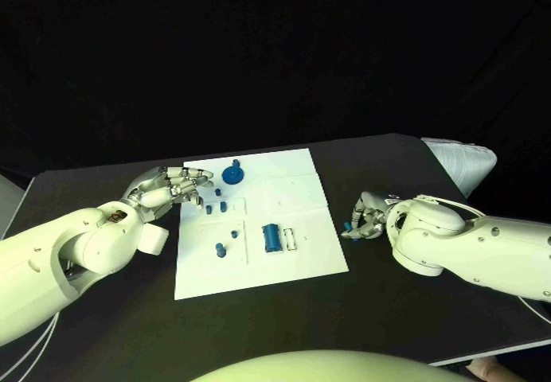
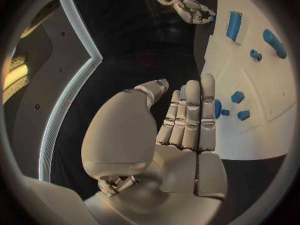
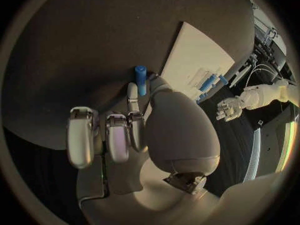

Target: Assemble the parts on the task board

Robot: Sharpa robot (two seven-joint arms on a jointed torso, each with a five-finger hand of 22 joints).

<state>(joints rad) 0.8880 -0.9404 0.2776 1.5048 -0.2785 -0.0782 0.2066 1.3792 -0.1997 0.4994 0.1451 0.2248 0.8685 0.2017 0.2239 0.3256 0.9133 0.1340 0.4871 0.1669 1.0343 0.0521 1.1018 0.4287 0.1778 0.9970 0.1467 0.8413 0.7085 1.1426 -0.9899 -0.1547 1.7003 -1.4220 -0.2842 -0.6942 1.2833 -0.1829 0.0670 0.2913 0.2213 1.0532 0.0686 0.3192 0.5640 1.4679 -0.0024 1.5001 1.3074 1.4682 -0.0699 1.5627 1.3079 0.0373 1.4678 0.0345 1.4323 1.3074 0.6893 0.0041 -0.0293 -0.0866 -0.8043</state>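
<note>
Step in hand (a judgement): a blue peg (image 3: pixel 140 79) pinched in the right hand (image 1: pixel 369 217) is to be carried to the white board (image 1: pixel 296 263) and seated. To do it well: keep the pinch firm and the peg's free end clear of the black table (image 1: pixel 379 318), move in over the board's right edge, line the peg up with its seat before lowering, and release only once it stands unaided. Which seat it belongs to cannot be told.

Nearest, right side: right hand, just off the board's right edge, over the table. The peg is pinched at its fingertips, one end sticking out beyond them; the remaining fingers are curled in. The peg is thus in the hand and beside the board, not on it.

Mid board: a blue cylinder (image 1: pixel 271 237) beside a small pale block (image 1: pixel 291 239); two short blue pegs (image 1: pixel 220 252) toward the left; further small blue pieces (image 1: pixel 216 208) behind these.

Left side: left hand (image 1: pixel 172 189), at the board's left edge near those small pieces. It holds nothing, its fingers straight and side by side.

Farthest: a round blue wheel (image 1: pixel 234 174) at the board's far left corner.
</note>
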